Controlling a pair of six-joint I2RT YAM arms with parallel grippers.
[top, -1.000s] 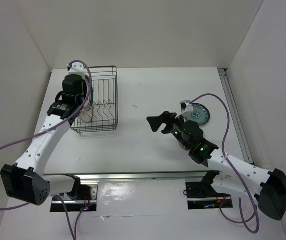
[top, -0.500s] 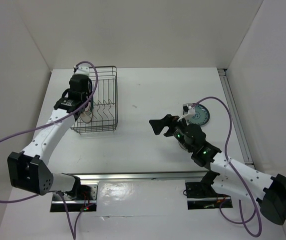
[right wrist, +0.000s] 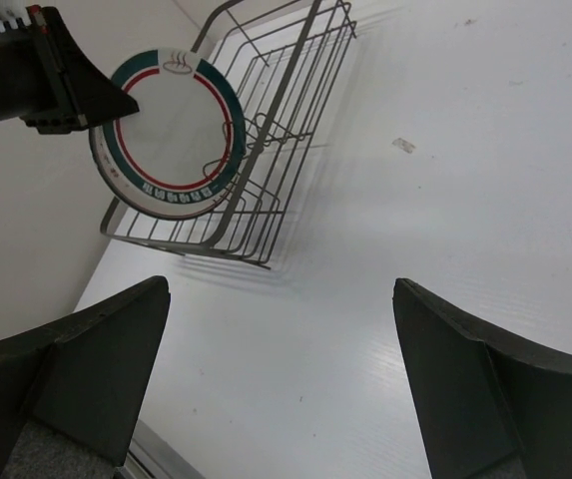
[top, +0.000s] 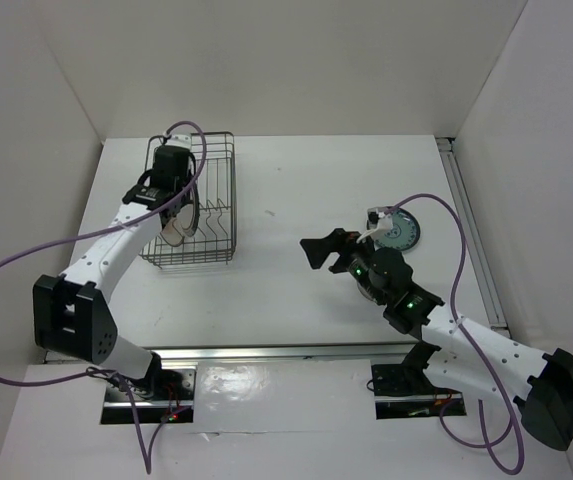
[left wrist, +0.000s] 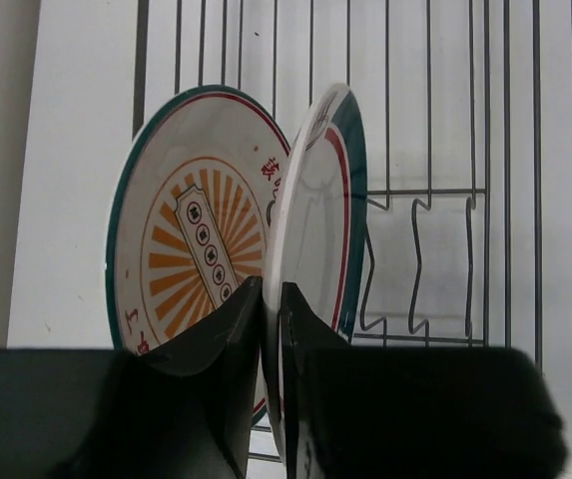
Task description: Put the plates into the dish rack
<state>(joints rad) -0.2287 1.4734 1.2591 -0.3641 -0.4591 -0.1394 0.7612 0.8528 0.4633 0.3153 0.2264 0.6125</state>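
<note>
The dish rack (top: 233,190) stands at the back left of the table. Two plates stand on edge in it: a white plate with an orange-red centre (left wrist: 191,244) and, to its right, a white plate with a green-red rim ring (left wrist: 315,220). My left gripper (left wrist: 271,289) is opening around the ringed plate's lower rim, with one finger on each face. The right wrist view shows that ringed plate (right wrist: 171,135) upright in the rack (right wrist: 295,90). A small dark teal plate (top: 401,230) lies flat at the right. My right gripper (top: 316,252) hangs open and empty above mid-table.
Upright divider prongs (left wrist: 415,259) to the right of the ringed plate hold nothing. White walls close in the table on three sides. A metal rail (top: 471,230) runs along the right edge, near the teal plate.
My left gripper lowered the ringed plate into the rack. The right arm shifted only slightly, jaws still wide.
</note>
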